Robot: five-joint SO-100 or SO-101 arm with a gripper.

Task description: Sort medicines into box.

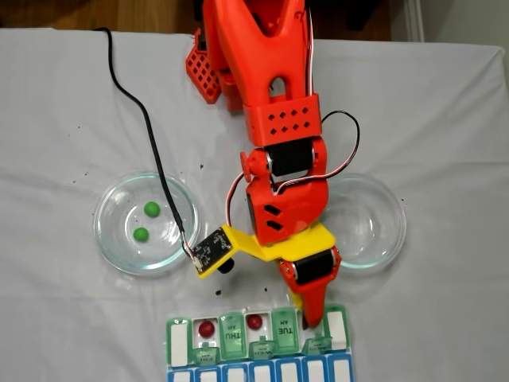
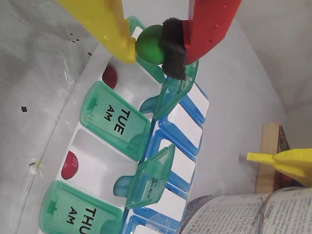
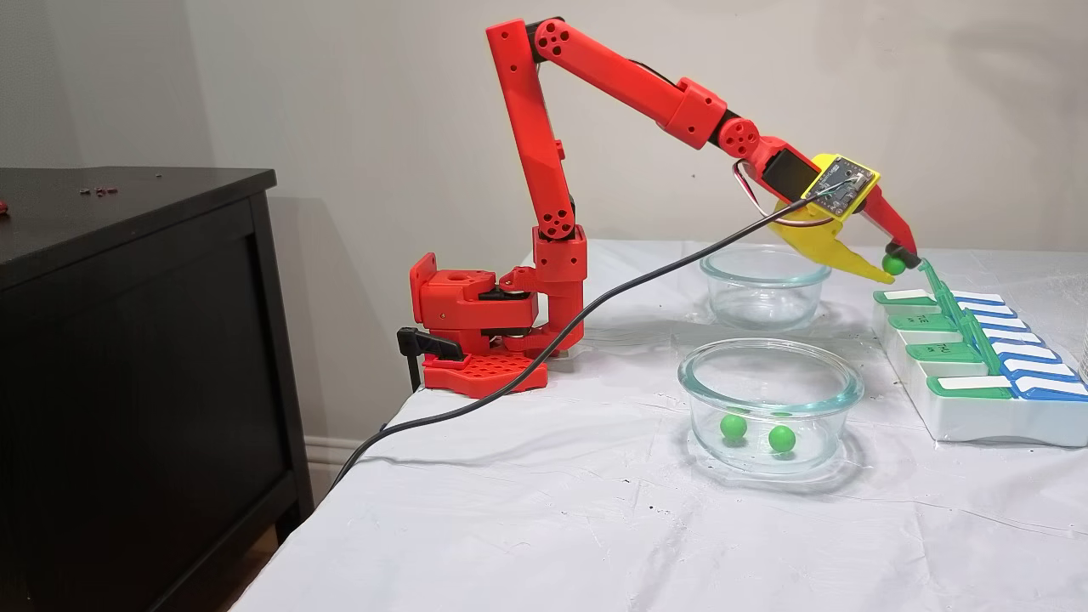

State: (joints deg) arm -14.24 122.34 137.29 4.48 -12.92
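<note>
My claw [image 2: 150, 46] pinches a green ball [image 2: 150, 43] just above the box [image 2: 97, 161], near its open end cells; three red balls [image 2: 71, 165] sit in cells, two green wait in a dish [image 3: 769, 387].

End effector [image 2: 155, 48] pinching green ball [image 2: 149, 44], above pill organizer [image 2: 92, 161], three red balls [image 2: 110, 76] in open compartments

Table [image 3: 544, 527] w/ wrinkled white cloth. Directly on it: pill box [image 1: 258, 350], just below the fingers [image 1: 312, 306]; glass dish [image 1: 147, 223] w/ two green balls, well left of fingers in top fixed view; second glass dish [image 1: 367, 220], up-right of fingers; red arm base [image 3: 476, 331], far behind.
</note>
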